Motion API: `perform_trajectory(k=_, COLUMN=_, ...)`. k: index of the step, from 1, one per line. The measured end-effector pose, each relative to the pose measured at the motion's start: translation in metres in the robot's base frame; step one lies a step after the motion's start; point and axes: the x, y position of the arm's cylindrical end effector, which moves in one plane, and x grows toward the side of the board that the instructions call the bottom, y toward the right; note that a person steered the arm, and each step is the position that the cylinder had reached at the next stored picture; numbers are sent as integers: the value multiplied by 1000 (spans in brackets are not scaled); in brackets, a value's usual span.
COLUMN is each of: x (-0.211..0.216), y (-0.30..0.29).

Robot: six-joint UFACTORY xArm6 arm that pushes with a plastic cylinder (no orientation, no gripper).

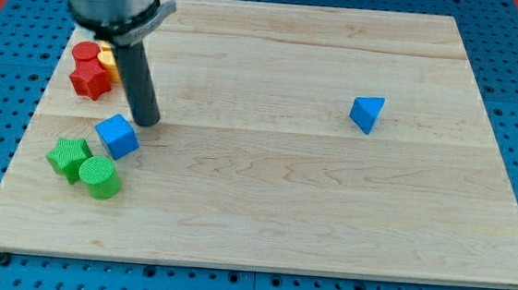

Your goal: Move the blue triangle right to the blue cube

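The blue triangle (367, 113) lies on the wooden board at the view's right of centre, upper half. The blue cube (117, 137) sits at the view's left, far from the triangle. My tip (145, 121) rests on the board just above and right of the blue cube, very close to it, and far to the left of the blue triangle. The dark rod rises from the tip to the arm's grey body at the view's top left.
A green star (69, 157) and a green cylinder (100, 178) sit below-left of the blue cube. A red star (89, 80), a red cylinder (85, 54) and a yellow block (109, 60) cluster at the upper left. The board (262, 219) lies on a blue perforated table.
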Motion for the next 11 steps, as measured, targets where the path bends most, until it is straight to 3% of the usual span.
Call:
perform_trajectory(k=1, x=37, y=-9)
perform_trajectory(k=2, x=45, y=14)
perform_trajectory(k=4, x=70, y=249)
perform_trajectory(k=5, x=36, y=354)
perform_trajectory(k=6, x=-43, y=314)
perform_trajectory(k=7, x=-43, y=188)
perform_trajectory(k=8, x=-52, y=191)
perform_trajectory(k=9, x=-59, y=261)
perform_trajectory(k=10, x=-22, y=200)
perform_trajectory(k=11, x=-17, y=99)
